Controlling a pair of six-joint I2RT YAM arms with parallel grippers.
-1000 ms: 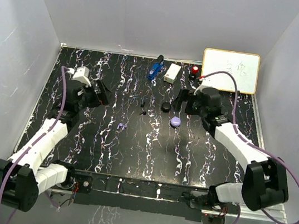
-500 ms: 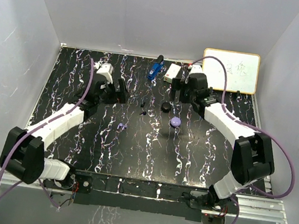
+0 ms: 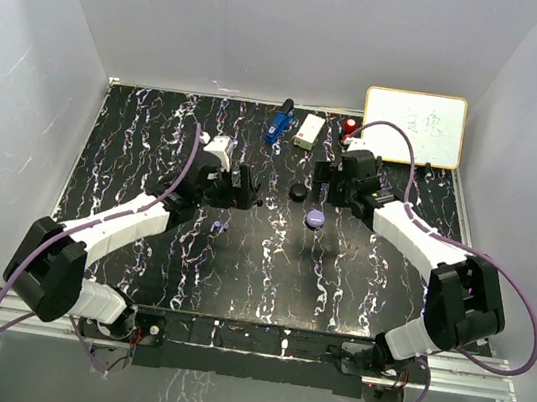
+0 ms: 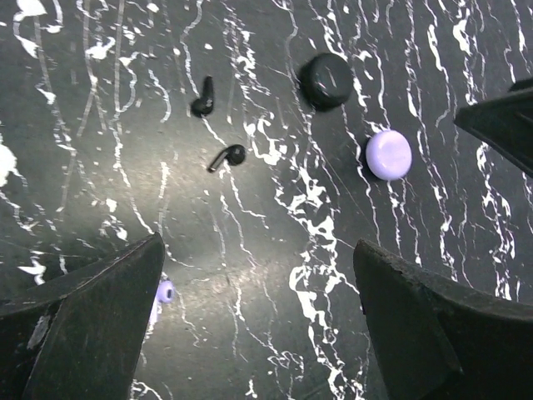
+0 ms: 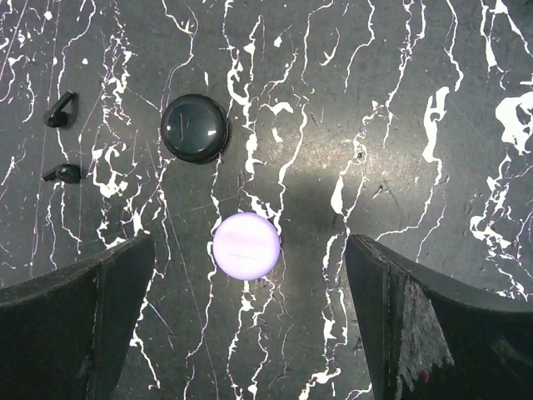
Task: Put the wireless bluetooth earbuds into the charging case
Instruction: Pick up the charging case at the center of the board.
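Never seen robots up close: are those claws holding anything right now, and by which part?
Nothing is held. The left gripper and right gripper are both open and empty; the black earbuds lie loose on the table.

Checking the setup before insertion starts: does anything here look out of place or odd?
Nothing spilled or damaged. The two black earbuds lie loose near the black case, and a lilac earbud lies away from the lilac case. Both cases look shut.
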